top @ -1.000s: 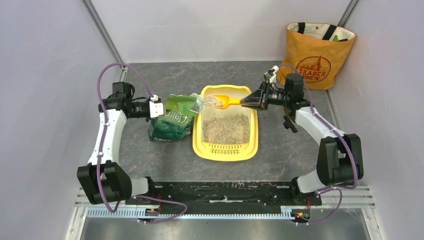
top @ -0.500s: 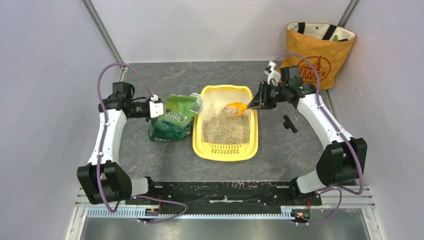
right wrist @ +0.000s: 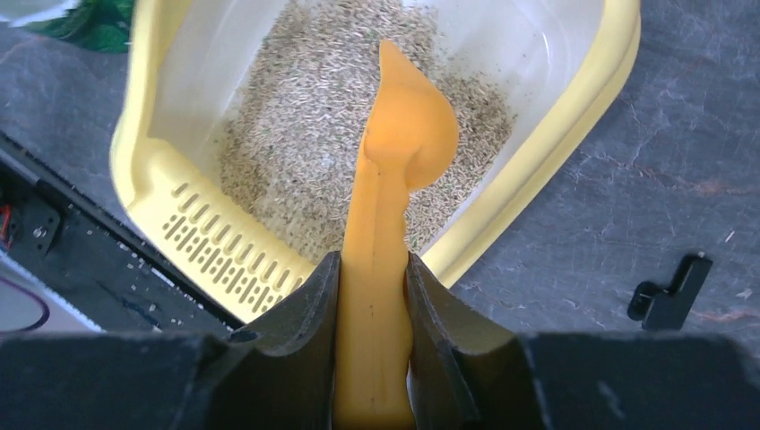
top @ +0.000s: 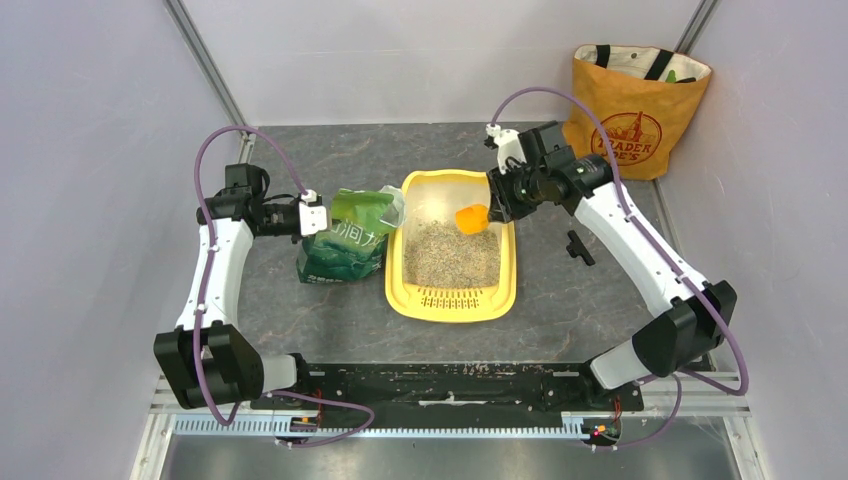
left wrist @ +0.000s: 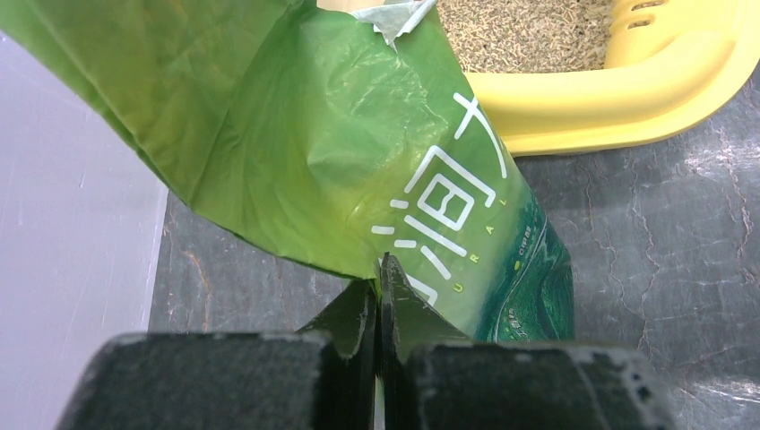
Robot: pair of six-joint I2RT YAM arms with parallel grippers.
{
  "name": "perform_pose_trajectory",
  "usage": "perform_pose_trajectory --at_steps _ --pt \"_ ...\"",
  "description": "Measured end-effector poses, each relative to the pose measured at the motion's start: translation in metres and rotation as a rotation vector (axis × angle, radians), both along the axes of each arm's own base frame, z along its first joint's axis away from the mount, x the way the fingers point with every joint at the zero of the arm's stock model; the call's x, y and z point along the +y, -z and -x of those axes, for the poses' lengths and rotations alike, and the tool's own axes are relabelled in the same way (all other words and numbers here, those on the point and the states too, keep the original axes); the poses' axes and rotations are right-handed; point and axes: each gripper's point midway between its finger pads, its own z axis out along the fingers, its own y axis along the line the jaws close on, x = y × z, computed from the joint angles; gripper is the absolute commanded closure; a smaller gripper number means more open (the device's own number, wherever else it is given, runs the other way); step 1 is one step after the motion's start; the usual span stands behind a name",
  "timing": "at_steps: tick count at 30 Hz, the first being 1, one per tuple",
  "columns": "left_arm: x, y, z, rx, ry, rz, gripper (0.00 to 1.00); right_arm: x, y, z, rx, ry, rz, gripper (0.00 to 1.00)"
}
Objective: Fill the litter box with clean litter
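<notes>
The yellow litter box (top: 401,302) lies mid-table, its slotted grate (right wrist: 235,254) toward the arms. Grey-beige clean litter (top: 452,254) covers part of its pale floor (right wrist: 305,125). My right gripper (top: 492,207) is shut on the handle of an orange scoop (right wrist: 399,170), which hangs over the box's far right part, tipped bowl-down above the litter. Left of the box stands the green litter bag (top: 345,240), its mouth leaning toward the box. My left gripper (left wrist: 380,273) is shut on the bag's (left wrist: 341,152) upper edge.
An orange tote bag (top: 634,105) stands at the back right corner. A small black part (top: 578,247) lies on the table right of the box. Grey walls close in the left and right sides; the arm bases rail runs along the near edge.
My right arm swung the scoop from level by the bag's mouth to over the box's far right part and tipped it down; the litter it carried is out of the scoop. The left arm stayed still.
</notes>
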Motion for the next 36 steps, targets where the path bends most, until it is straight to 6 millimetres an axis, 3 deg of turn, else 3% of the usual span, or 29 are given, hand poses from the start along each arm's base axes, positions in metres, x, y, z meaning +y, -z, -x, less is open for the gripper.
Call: perform_pose_trajectory --at_steps 3,10,14,17,24,29,36 --pt "0.0 0.0 0.0 0.0 -0.001 -0.002 0.98 0.008 -0.021 0.001 -0.005 -0.047 -0.016 1.0" --pt "0.001 0.001 0.0 -0.001 -0.002 -0.006 0.98 0.037 -0.105 -0.005 -0.103 -0.127 -0.23 1.0" --pt "0.001 0.001 0.0 -0.001 -0.004 -0.011 0.98 0.051 -0.123 0.006 -0.056 -0.165 -0.335 1.0" --pt "0.001 0.0 0.0 -0.005 -0.004 -0.016 0.98 0.062 -0.115 0.007 0.024 -0.177 -0.378 1.0" --pt "0.001 0.001 0.001 -0.006 -0.003 -0.018 0.98 0.088 -0.07 -0.013 0.205 -0.161 -0.408 1.0" --pt "0.001 0.0 0.002 -0.012 -0.002 -0.02 0.98 0.119 -0.047 -0.027 0.266 -0.16 -0.413 1.0" --pt "0.001 0.0 0.004 -0.033 0.007 -0.03 0.98 0.168 -0.024 -0.029 0.345 -0.159 -0.39 1.0"
